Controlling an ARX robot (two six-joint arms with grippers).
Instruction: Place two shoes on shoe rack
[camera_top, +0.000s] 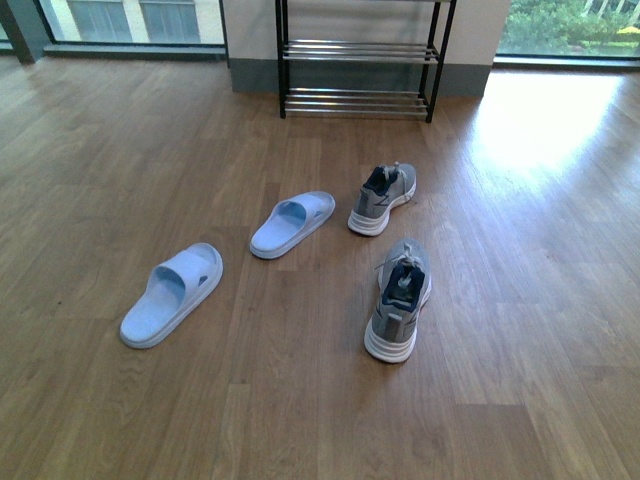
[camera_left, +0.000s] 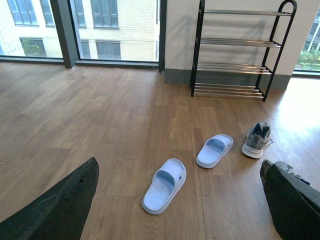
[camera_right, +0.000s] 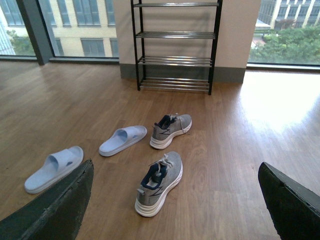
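Observation:
Two grey knit sneakers lie on the wood floor: the near one (camera_top: 400, 300) (camera_right: 160, 182) and the far one (camera_top: 383, 198) (camera_right: 171, 130) (camera_left: 257, 140). Two pale blue slides lie to their left: the near one (camera_top: 172, 294) (camera_left: 165, 185) (camera_right: 54, 168) and the far one (camera_top: 292, 223) (camera_left: 215, 150) (camera_right: 123, 140). The shoe rack (camera_top: 360, 60) (camera_left: 235, 50) (camera_right: 175, 45) stands against the far wall, its shelves bare. My left gripper (camera_left: 182, 200) is open and level, well back from the near slide. My right gripper (camera_right: 175, 200) is open and level, well back from the near sneaker. Neither arm shows in the front view.
Large windows (camera_top: 130, 20) run along the far wall on both sides of the rack. A dark window pillar (camera_left: 62, 32) stands at the far left. Bright sunlight falls on the floor (camera_top: 545, 120) at the right.

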